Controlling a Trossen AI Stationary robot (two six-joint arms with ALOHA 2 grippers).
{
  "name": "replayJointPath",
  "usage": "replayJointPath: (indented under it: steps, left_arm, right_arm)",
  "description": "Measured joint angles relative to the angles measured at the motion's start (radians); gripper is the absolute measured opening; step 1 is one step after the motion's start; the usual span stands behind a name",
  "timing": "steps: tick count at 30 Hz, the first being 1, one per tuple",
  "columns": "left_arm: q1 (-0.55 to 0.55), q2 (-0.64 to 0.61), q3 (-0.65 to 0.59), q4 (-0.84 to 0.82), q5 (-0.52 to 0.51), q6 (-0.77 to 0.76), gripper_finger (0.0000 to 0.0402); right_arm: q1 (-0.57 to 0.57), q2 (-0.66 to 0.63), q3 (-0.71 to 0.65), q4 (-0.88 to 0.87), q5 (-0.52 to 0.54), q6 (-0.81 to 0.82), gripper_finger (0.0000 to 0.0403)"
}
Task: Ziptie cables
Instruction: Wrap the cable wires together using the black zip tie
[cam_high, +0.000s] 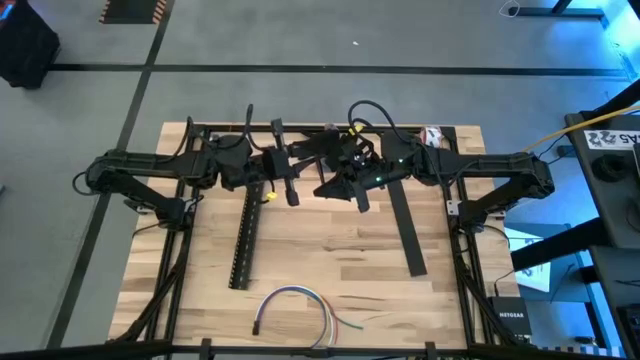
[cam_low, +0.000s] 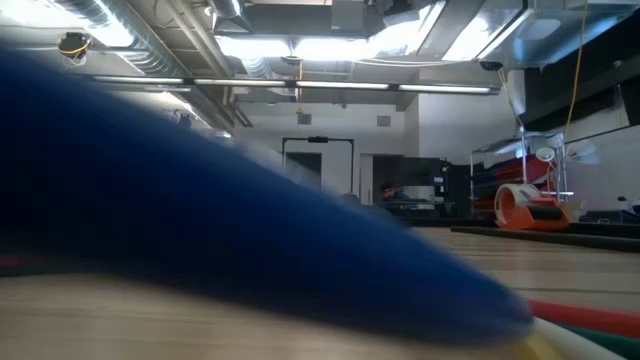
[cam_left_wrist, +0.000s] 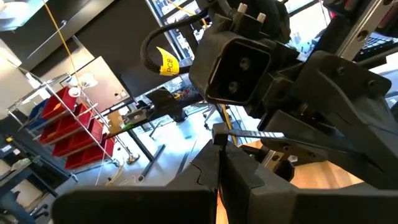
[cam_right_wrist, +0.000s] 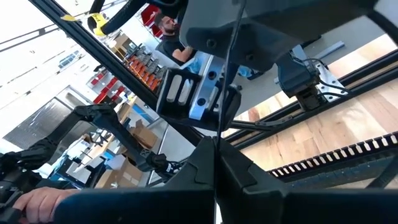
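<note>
We see the cables (cam_high: 297, 309) lying as a curved loop on the near part of the wooden table (cam_high: 330, 250), close to its near edge and about midway between left and right; white, blue-purple and dark strands bend together, with one dark end pointing toward the near left. Nothing touches them. In the low view a blurred blue mass fills the foreground, with red and green strands beside it, probably the same bundle seen close to the lens.

Farther off, left of centre, we see the long black slotted channel (cam_high: 244, 238) running near to far. Right of centre lies a flat black strip (cam_high: 406, 232), well apart from the cables.

Both arms meet at the far middle of the table. The left gripper (cam_high: 290, 192) has its fingers closed together, as does the right gripper (cam_high: 360, 200); a thin dark strip (cam_right_wrist: 229, 56) rises from between the right gripper's shut fingers. In the right wrist view a person (cam_right_wrist: 171, 34) shows in the room beyond.
</note>
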Motion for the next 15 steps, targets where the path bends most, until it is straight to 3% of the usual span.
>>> replayJointPath:
  steps: [8, 15]
  left_arm:
    - [-0.021, 0.0, 0.0, -0.013, -0.002, 0.063, 0.0]
    - [-0.053, 0.014, 0.0, -0.036, -0.091, 0.191, 0.0]
  right_arm:
    - [0.0, 0.0, 0.0, 0.004, 0.001, 0.043, 0.0]
    - [0.0, 0.0, 0.0, 0.007, -0.004, 0.244, 0.0]
